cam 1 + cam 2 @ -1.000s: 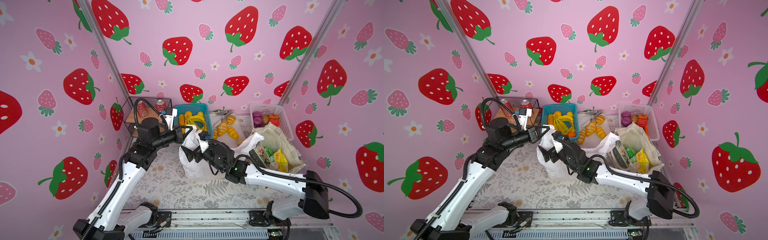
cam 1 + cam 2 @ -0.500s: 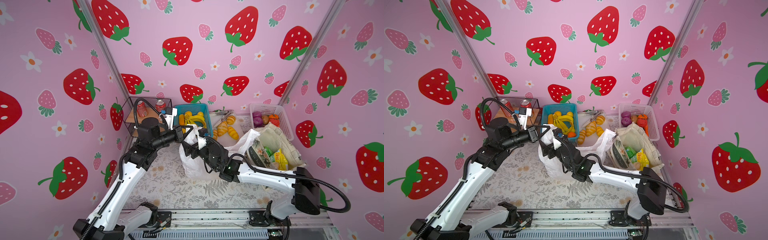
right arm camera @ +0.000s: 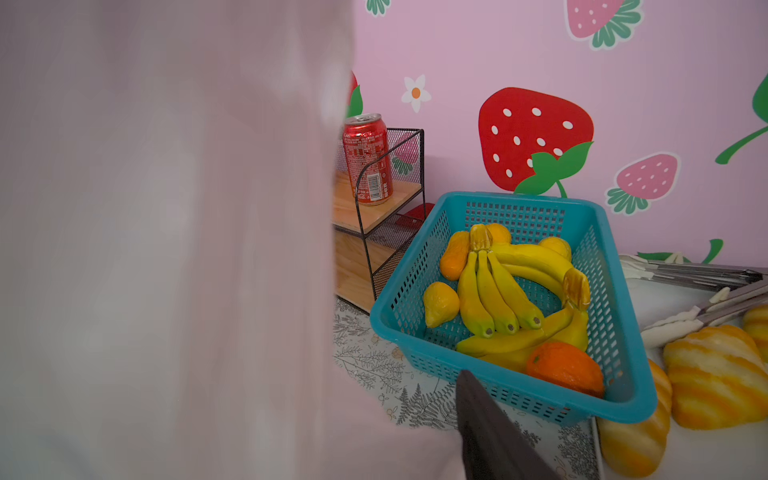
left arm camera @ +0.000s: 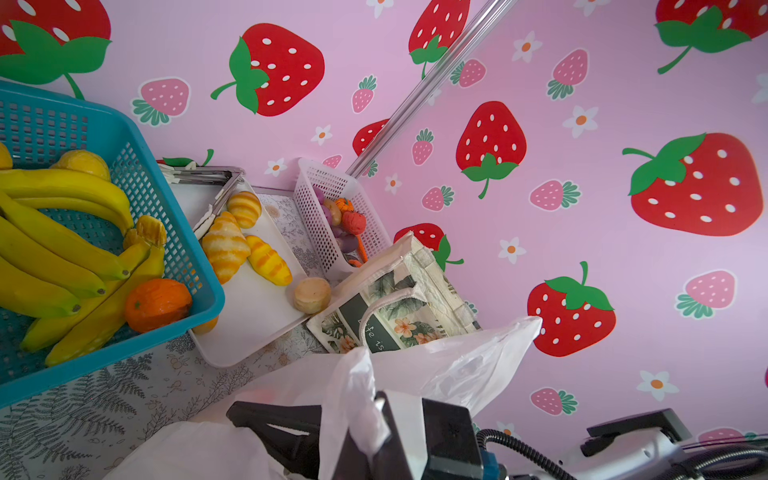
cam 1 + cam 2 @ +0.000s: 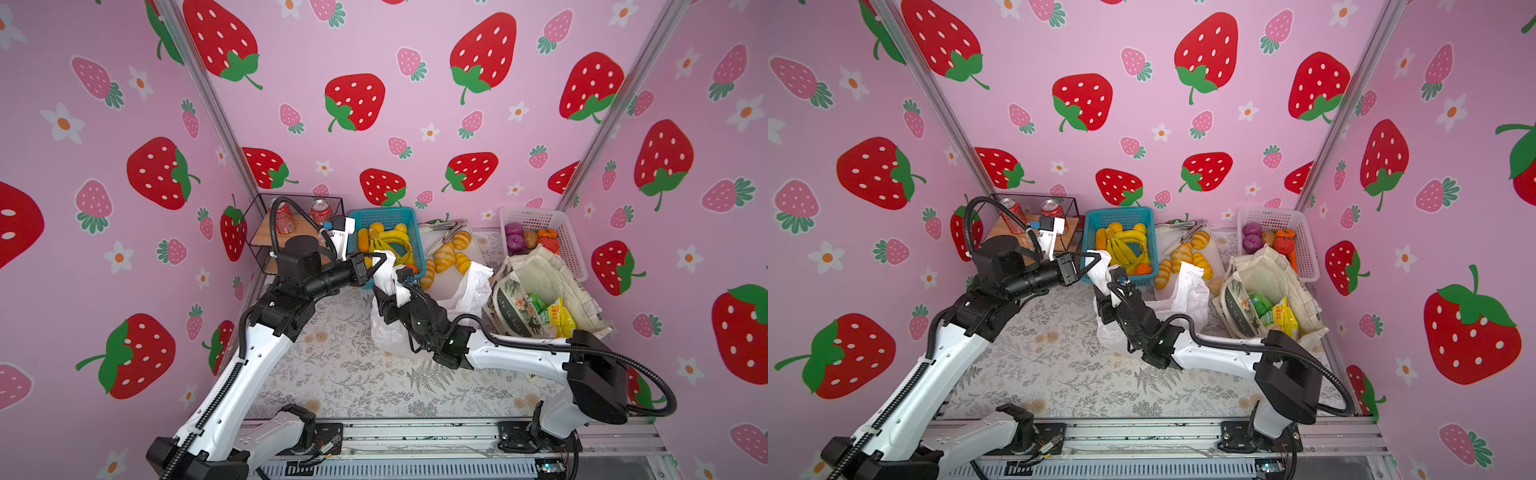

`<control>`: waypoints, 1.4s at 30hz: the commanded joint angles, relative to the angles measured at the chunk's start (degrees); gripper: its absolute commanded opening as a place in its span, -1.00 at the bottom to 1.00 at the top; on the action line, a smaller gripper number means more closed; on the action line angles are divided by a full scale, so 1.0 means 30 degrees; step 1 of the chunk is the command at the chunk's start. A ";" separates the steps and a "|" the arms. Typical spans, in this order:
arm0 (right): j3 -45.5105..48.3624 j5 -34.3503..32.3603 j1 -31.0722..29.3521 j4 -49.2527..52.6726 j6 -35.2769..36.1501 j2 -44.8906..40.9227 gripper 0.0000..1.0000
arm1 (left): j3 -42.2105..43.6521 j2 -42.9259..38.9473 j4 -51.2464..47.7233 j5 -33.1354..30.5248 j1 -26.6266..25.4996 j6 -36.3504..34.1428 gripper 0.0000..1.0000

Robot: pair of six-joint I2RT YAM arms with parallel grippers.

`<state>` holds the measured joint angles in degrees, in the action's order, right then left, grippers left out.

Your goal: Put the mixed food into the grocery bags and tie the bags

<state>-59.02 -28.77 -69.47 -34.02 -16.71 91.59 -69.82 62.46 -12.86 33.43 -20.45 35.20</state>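
White plastic bag (image 5: 468,286) stands slumped mid-counter (image 5: 332,370), just in front of the blue basket (image 5: 409,220) of bananas (image 5: 390,239) and the white tray (image 4: 257,320) of bread rolls (image 5: 444,255). The left claw (image 5: 381,261) is closed, pinching one bag handle and holding it above the bag's body. The right claw (image 5: 400,276) sits at the same handle, just beside the left one. Loose plastic fills most of its wrist view and only one dark finger (image 3: 490,436) shows, but the claw is partly open, not gripping. The bag's other handle stands loose towards the canvas tote (image 5: 540,278), which sits to the right, mouth open, with green and yellow snack packets (image 5: 555,311) showing inside. A white basket (image 5: 536,214) of vegetables stands behind the tote, and two red cans (image 5: 284,218) stand on the wire shelf (image 5: 257,237) at the back left
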 commanded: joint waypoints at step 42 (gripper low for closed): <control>-0.0157 0.0673 0.0726 -0.1553 -0.0088 0.1934 0.20 | 0.0451 -0.0190 0.2237 -0.0666 -0.0053 0.1986 -1.00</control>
<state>-61.04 -29.41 -68.49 -39.77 -13.96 94.28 -68.90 62.72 -8.73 31.90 -20.53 40.62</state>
